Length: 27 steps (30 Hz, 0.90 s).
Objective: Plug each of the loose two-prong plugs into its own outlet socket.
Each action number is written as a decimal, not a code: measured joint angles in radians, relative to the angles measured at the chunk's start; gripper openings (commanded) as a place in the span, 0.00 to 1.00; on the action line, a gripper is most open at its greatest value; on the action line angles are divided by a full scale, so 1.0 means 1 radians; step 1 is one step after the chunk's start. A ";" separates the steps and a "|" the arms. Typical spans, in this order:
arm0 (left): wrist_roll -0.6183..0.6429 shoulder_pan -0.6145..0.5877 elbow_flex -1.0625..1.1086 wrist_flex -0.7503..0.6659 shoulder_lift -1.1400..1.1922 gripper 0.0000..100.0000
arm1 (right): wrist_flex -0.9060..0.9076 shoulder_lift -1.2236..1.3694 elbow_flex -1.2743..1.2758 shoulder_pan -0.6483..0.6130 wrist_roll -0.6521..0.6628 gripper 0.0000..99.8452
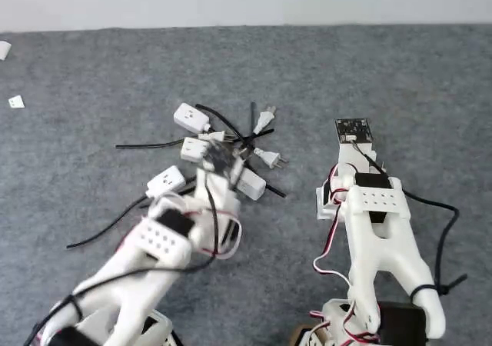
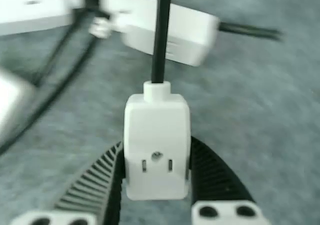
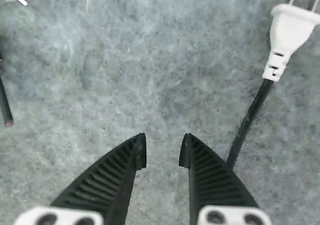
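On the worktop [image 1: 400, 84], a socket [image 2: 156, 130] is gripped by the left end effector [image 2: 156, 152]; the right end effector [image 3: 163, 150] is open, empty. Next: plug [image 3: 289, 30] to be grasped, aligned.

Left arm [image 1: 154, 246] stretched forward, left tool [image 2: 156, 152] clamped on socket [image 2: 156, 120]. Right arm [image 1: 380, 223] bent, right tool [image 3: 162, 154] well right of socket, jaws a little apart, pointing down.

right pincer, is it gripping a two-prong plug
No, the right pincer stands open over the grey mat with nothing in it, and the white plug lies loose beside it.
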 measured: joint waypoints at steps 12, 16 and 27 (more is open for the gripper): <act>0.064 -0.061 0.025 -0.002 -0.066 0.19 | 0.000 0.000 0.000 0.002 0.000 0.11; 0.064 -0.061 0.025 -0.002 -0.069 0.08 | 0.000 0.000 0.000 0.000 0.000 0.11; 0.051 -0.012 0.025 -0.025 -0.069 0.01 | -0.018 0.002 0.000 0.002 0.000 0.11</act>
